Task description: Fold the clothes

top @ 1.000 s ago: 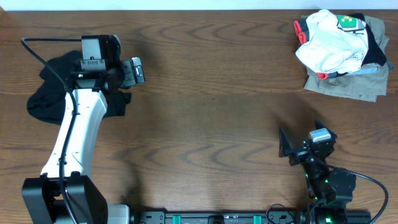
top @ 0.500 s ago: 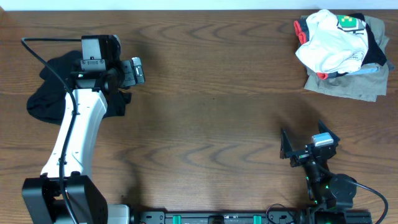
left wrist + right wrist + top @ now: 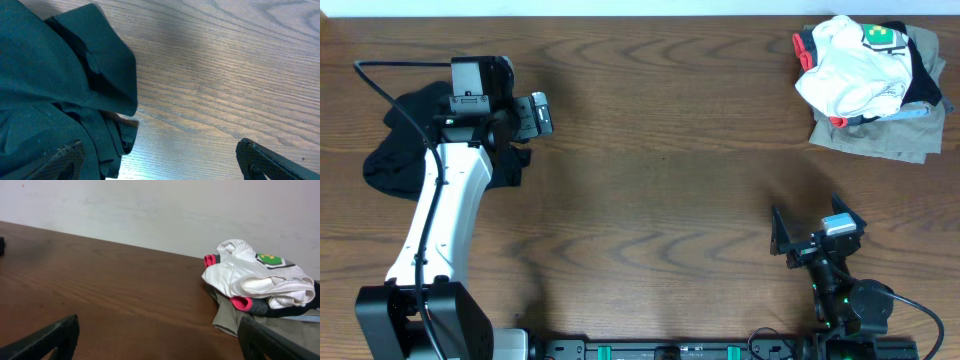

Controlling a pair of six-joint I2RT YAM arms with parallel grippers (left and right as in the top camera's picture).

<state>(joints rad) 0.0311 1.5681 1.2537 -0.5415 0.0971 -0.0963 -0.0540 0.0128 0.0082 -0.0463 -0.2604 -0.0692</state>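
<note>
Right gripper (image 3: pixel 808 220): near table edge, jaws wide apart, holding nothing. Left gripper (image 3: pixel 537 113): jaws apart, nothing between them, at the edge of the black garment (image 3: pixel 385 155), which lies crumpled at the left of the table (image 3: pixel 660 170). White T-shirt (image 3: pixel 845 75): bunched atop khaki garment (image 3: pixel 870 140), far right corner. Green-and-yellow print (image 3: pixel 880 37): too small to read.

Tabletop (image 3: pixel 660 150): dark brown wood; you see clear grain and a soft sheen.
T-shirt (image 3: pixel 845 70): white cloth, matt, creased.
Black garment (image 3: pixel 45 80): soft, matt cloth, fine and smooth in your left wrist view.
Left arm (image 3: pixel 445 215): smooth white plastic shell.
</note>
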